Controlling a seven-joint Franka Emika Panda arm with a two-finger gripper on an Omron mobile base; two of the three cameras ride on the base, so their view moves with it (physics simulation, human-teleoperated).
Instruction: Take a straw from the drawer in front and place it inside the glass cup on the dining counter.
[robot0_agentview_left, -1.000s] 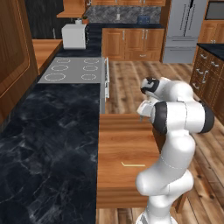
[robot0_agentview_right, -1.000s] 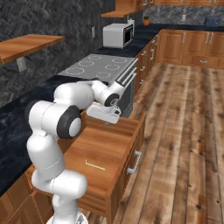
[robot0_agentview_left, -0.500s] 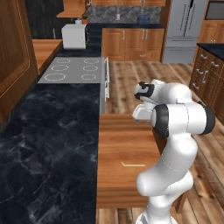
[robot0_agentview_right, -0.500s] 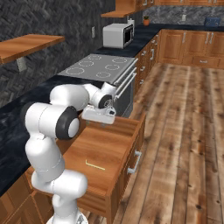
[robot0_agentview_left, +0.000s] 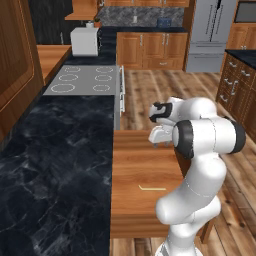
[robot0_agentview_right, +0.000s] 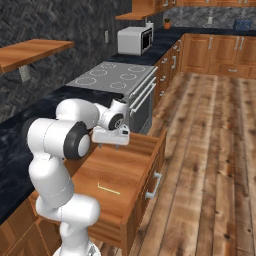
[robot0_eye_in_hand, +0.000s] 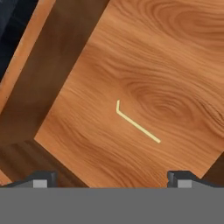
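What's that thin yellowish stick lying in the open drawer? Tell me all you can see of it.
It is the straw, a very thin, pale tan-yellow stick with a short bent tip at one end. It lies flat on the bare wooden bottom of the pulled-out drawer, alone and touching nothing else. The end effector hangs above it with its jaws wide open, not touching it.

Pale tan-yellow straw (robot0_eye_in_hand: 136, 124) at frame centre, medium-brown swirled wood grain on the drawer (robot0_eye_in_hand: 175, 57) bottom, black white-veined marble tabletop (robot0_agentview_left: 50, 165) at left, grey stovetop (robot0_agentview_left: 82, 80) with white rings above it, white microwave (robot0_agentview_right: 134, 40) at top
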